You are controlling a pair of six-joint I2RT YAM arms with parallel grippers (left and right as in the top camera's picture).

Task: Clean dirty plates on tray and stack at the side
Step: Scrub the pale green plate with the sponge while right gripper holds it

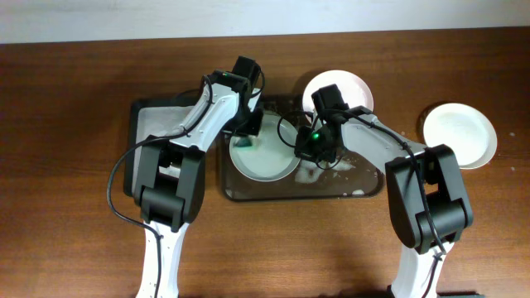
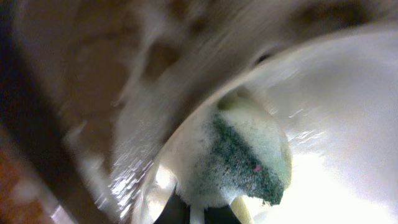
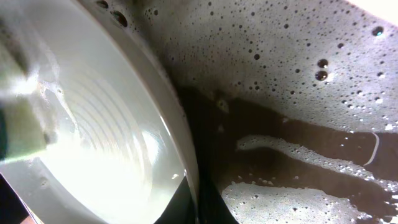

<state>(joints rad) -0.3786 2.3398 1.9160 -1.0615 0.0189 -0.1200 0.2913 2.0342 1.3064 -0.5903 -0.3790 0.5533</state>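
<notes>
One white plate [image 1: 269,161] lies in the dark grey tray [image 1: 273,192], wet and foamy. My left gripper [image 1: 246,136] is shut on a green sponge [image 2: 249,155] covered in foam and presses it on the plate's [image 2: 336,112] far left part. My right gripper [image 1: 310,153] is shut on the plate's right rim [image 3: 189,180], one finger inside and one outside; the plate [image 3: 106,143] fills the left of the right wrist view, with the sponge [image 3: 15,134] at its edge. A second plate [image 1: 348,87] sits at the tray's far edge. A third plate [image 1: 460,134] lies on the table to the right.
A smaller tray with a white cloth in it stands left of the grey tray, under the left arm. Soapy foam [image 3: 298,62] covers the grey tray's floor to the right of the held plate. The brown table [image 1: 273,248] runs along the front.
</notes>
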